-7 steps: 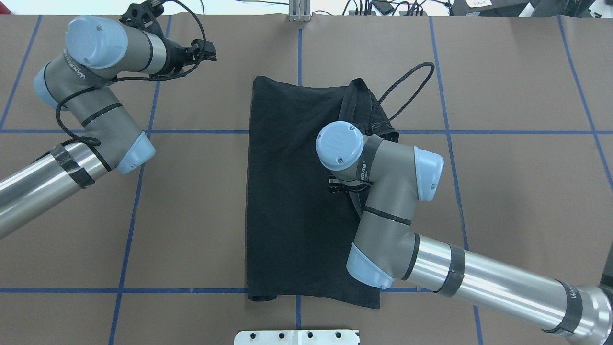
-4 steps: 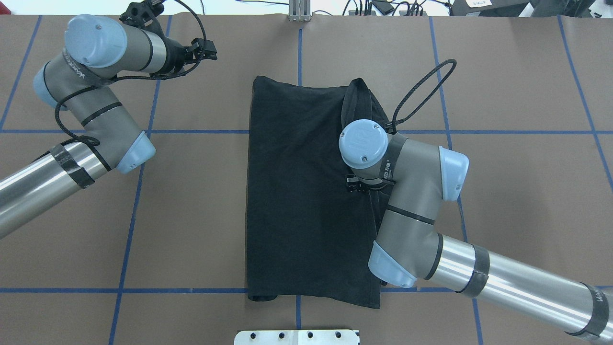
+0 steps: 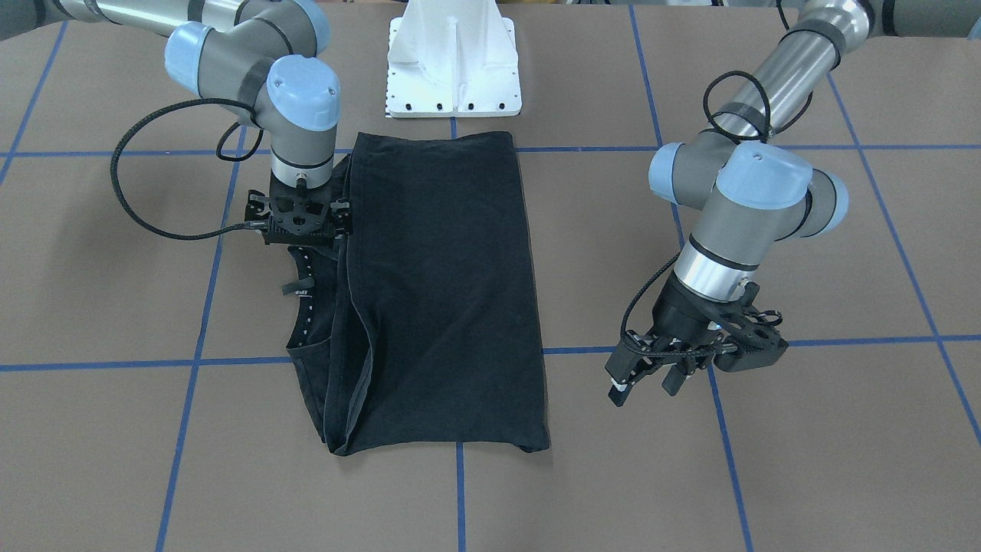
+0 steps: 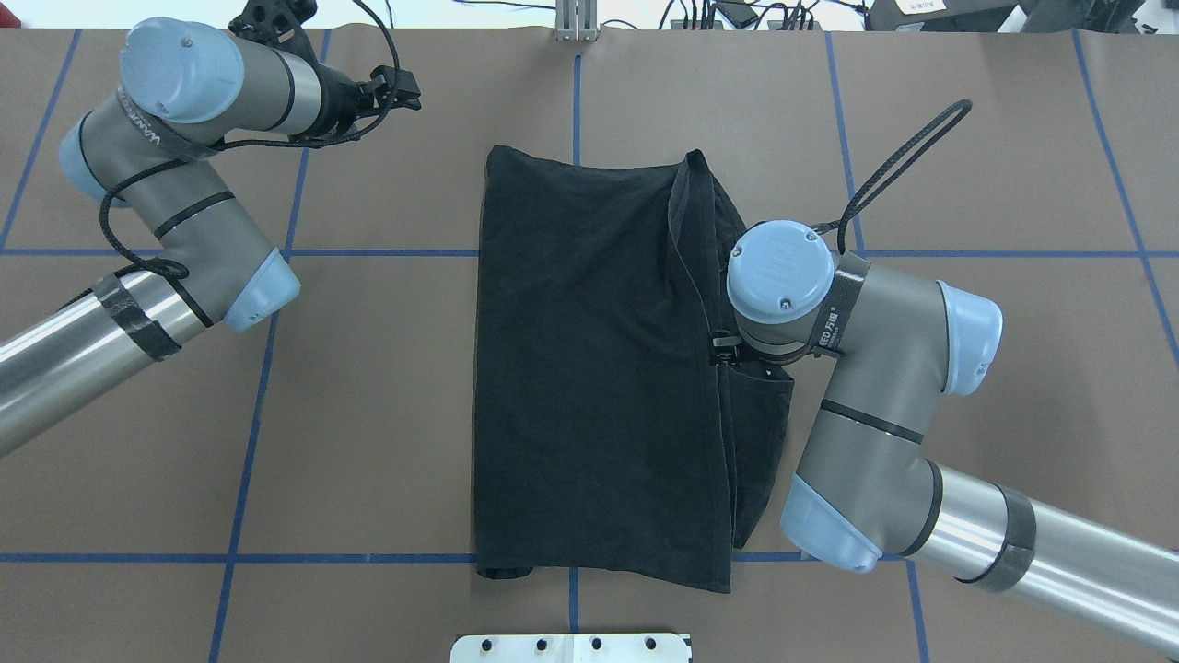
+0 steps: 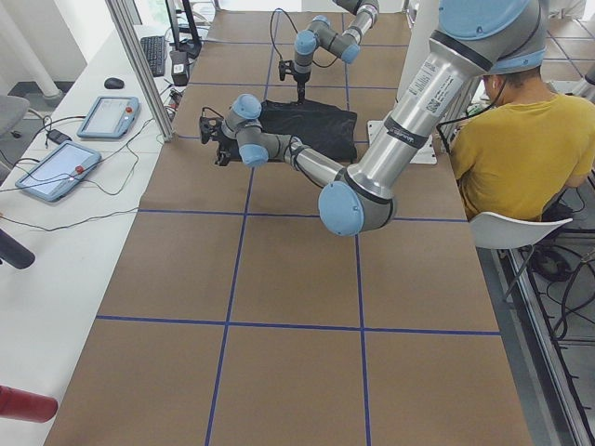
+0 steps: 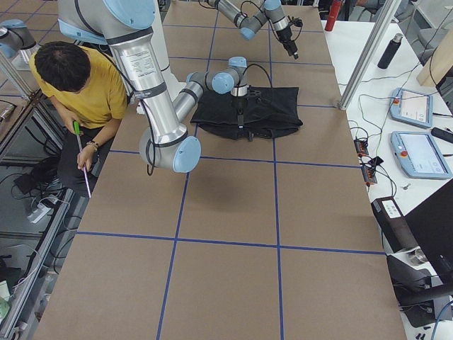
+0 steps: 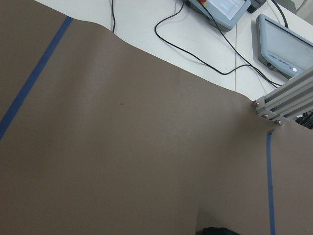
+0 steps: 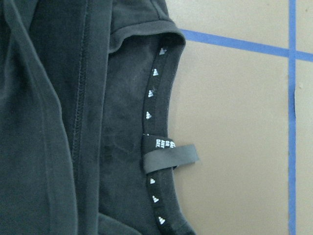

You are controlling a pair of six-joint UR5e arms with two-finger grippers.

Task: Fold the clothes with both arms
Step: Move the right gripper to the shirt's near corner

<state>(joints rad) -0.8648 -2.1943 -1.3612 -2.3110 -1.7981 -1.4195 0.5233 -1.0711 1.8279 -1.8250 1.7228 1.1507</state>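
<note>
- Front view: the black shirt (image 3: 444, 291) lies folded into a long strip mid-table (image 3: 115, 445), plain side up. A narrower layer shows along its 9 o'clock edge.
- My right gripper (image 3: 303, 239) points straight down at that edge, toward the strip's 10 o'clock. Its fingers are lost against the black cloth, but they grip nothing.
- My left gripper (image 3: 647, 383) hangs over bare table at the shirt's 4 o'clock, well apart from it. Its fingers are spread with nothing between them.
- Overhead: the loose layer lies at the shirt's 3 o'clock, under my right wrist. My left gripper is at 10 o'clock, clear of the cloth.
- Side views: a seated person (image 5: 511, 149) in yellow is beside the table.
- Left wrist: brown cover, with tablets (image 7: 283, 44) at 1 o'clock.
- Right wrist: the neckband (image 8: 155, 117) with a tag (image 8: 171, 155) pointing to 3 o'clock, and a blue tape line (image 8: 292, 122) beyond it.
</note>
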